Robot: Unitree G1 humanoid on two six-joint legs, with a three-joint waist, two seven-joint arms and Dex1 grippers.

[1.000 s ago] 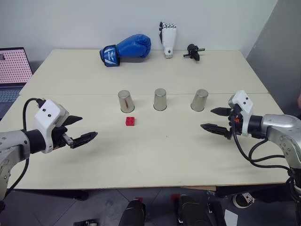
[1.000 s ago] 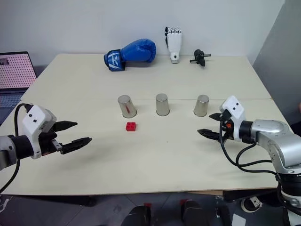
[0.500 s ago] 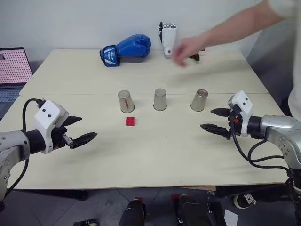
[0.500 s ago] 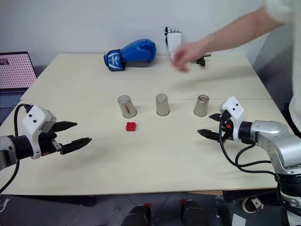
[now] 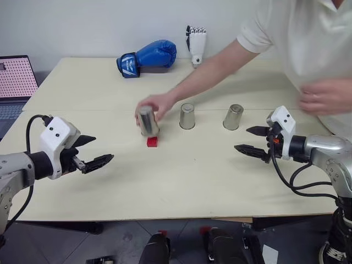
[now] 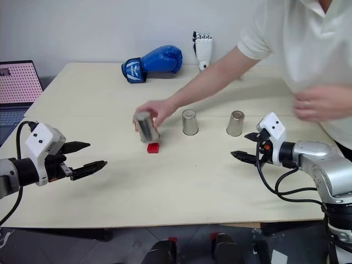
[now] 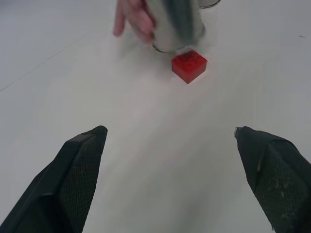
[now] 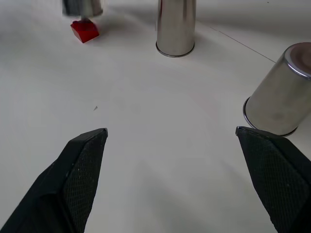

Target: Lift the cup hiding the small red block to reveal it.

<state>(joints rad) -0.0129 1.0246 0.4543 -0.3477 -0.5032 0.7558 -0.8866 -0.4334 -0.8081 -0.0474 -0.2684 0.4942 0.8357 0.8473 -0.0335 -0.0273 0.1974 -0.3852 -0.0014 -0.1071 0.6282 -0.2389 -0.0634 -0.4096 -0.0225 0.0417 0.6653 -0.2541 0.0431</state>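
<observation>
Two end effectors, left, right, agape, empty

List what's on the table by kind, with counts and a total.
Silver cups: 3 (one in a person's hand, middle, right)
Red block: 1
Blue boxing glove: 1
White robotic hand model: 1
Total: 6
</observation>
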